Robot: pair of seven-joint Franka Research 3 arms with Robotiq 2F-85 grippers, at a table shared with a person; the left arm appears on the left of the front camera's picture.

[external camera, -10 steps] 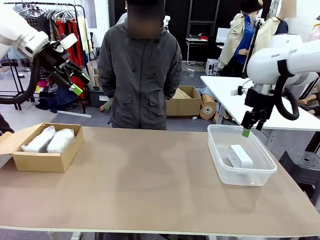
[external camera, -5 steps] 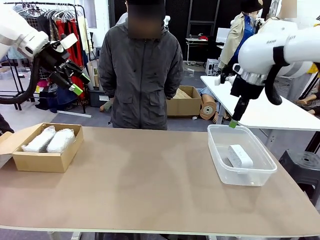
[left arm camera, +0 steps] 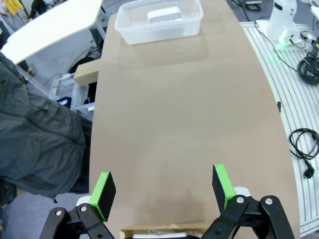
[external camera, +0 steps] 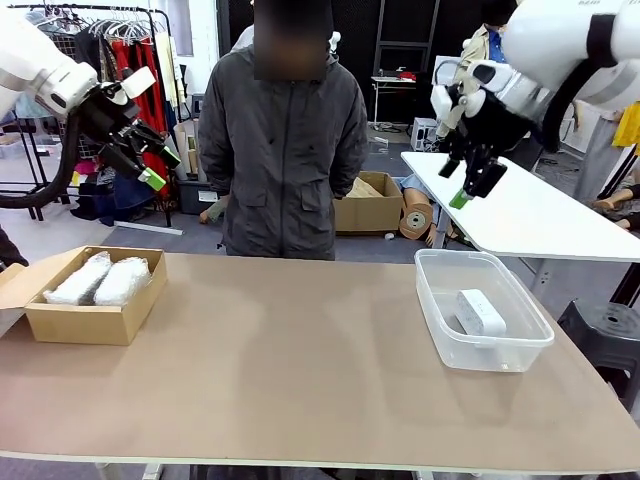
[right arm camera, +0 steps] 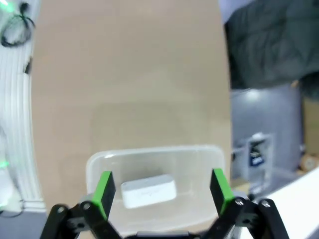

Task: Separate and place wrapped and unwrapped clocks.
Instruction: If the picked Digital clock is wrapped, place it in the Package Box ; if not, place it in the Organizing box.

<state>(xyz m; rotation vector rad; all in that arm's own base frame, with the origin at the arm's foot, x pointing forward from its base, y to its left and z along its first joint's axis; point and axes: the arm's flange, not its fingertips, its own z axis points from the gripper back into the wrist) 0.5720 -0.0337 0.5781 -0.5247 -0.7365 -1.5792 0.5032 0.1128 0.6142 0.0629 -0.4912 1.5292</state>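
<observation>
Over on the left, the left tool (external camera: 150,165) hangs spread wide and empty above the cardboard box (external camera: 92,322), where both wrapped clocks (external camera: 98,279) lie side by side. Across the table (external camera: 300,370), the bare clock (external camera: 480,312) rests alone in the clear tub (external camera: 482,345); the right tool (external camera: 465,190) is released, high above: sorting looks done.

Matt brown table top (external camera: 300,370), clear glossy plastic tub (external camera: 440,320), smooth white plastic slab clock (external camera: 481,312), two crinkly bubble-wrap bundles (external camera: 98,280), plain brown cardboard box (external camera: 85,323)
</observation>
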